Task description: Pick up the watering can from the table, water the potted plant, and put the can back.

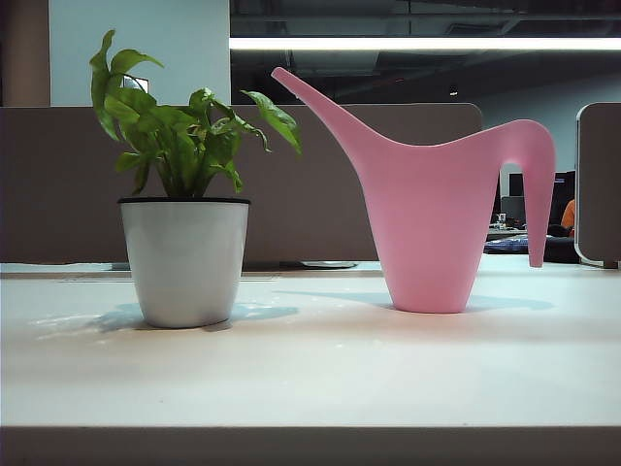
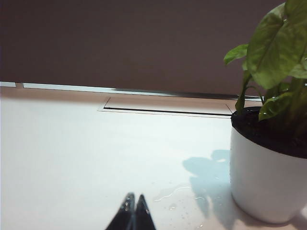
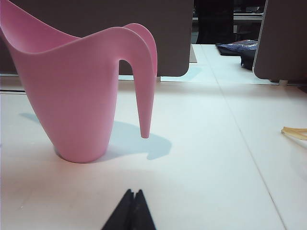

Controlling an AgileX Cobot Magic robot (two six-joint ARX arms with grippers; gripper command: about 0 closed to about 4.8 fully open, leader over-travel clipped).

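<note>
The pink watering can (image 1: pixel 432 214), upright right of centre on the worktop (image 1: pixel 310 379), looks light, stiff and slick (best taken by its arched handle), while the left gripper (image 2: pixel 134 199) and right gripper (image 3: pixel 133 194) hang back, jaws pressed together.

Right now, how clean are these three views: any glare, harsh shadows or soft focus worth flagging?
Exterior view: ceiling light strip blown out; potted plant and watering can sharp, casting soft shadows on the table. Left wrist view: tabletop glare, droplets glinting near the shut left pincer. Right wrist view: can's shadow is clear, shut right pincer a dark silhouette.
</note>
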